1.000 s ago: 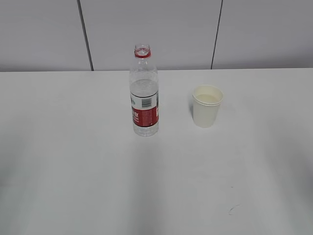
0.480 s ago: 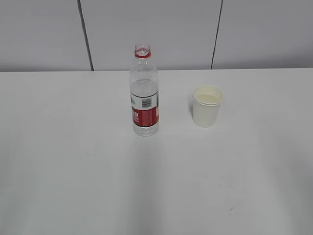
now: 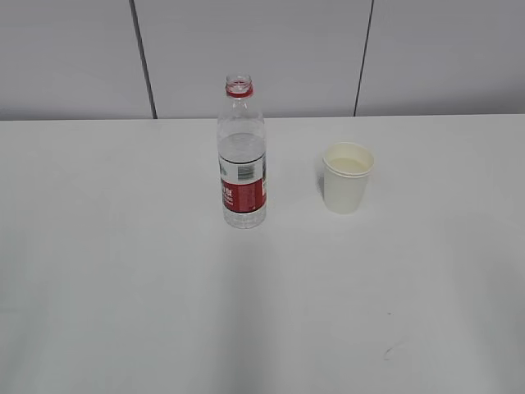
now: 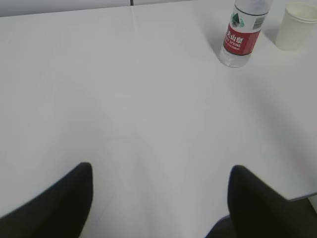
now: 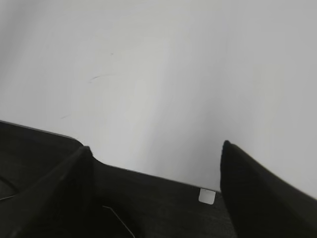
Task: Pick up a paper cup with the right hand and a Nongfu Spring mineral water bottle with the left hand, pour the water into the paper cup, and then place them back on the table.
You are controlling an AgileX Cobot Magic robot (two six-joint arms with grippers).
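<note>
1. Bench [image 3: 123,271]: a plain white flat surface that fills most of the exterior view. A grey panelled wall [image 3: 246,49] with dark vertical seams stands behind its far edge.
2. Nongfu Spring mineral water bottle [image 3: 242,156]: stands upright on the bench, left of centre in the exterior view. The cap is off and the red neck ring shows at the open mouth. Clear water reaches to just above the red-and-white label band. In the left wrist view only the lower body of the bottle [image 4: 242,32] shows, at the top right of the frame.
3. Paper cup [image 3: 348,177]: stands upright on the bench, to the right of the bottle and clearly apart from it. It is well under the bottle's height. A pale liquid surface shows inside, below the rolled rim. In the left wrist view the cup [image 4: 297,25] is cut off by the top right corner.
4. Left gripper [image 4: 158,198]: two dark fingers at the bottom of the left wrist view, set wide apart with bare bench between them. It holds nothing and is well apart from the bottle.
5. Right gripper [image 5: 156,183]: two dark fingers set wide apart, holding nothing. Below it lie the near edge of the bench and a dark surface [image 5: 163,208]. Neither cup nor bottle shows in this view.
6. Faint dark scuff marks [image 3: 390,351] lie on the bench near the front right of the exterior view.
7. Neither arm shows in the exterior view.
</note>
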